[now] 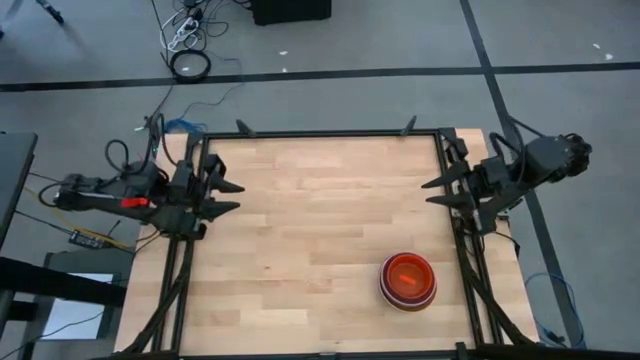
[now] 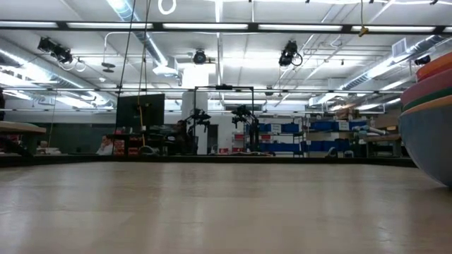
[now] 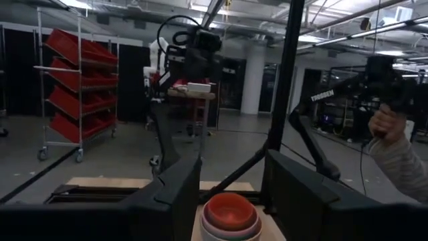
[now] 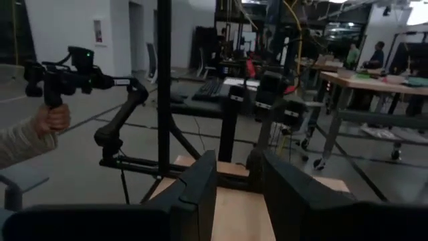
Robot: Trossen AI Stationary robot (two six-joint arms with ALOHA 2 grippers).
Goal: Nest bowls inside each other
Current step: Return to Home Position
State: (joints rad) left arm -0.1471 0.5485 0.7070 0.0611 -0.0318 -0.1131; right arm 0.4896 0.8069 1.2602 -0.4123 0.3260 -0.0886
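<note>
The bowls [image 1: 407, 280] stand nested in one stack on the wooden table near its right front. A red-orange bowl lies innermost, with paler rims around it. In the low view the stack [image 2: 429, 120] rests on the base of its grey-blue bottom bowl. My left gripper [image 1: 238, 196] hovers open at the table's left edge, pointing level across the table. The stack [image 3: 231, 217] shows far off between its fingers. My right gripper [image 1: 428, 193] hovers open at the right edge, pointing left, with nothing between its fingers [image 4: 200, 181].
A black rail frame [image 1: 325, 133] borders the table [image 1: 320, 230]. Bare wood stretches between the two grippers and left of the stack. Beyond the table a person's hand [image 3: 386, 124] holds a handle on a jointed arm. The hand [image 4: 50, 119] also shows in the right wrist view.
</note>
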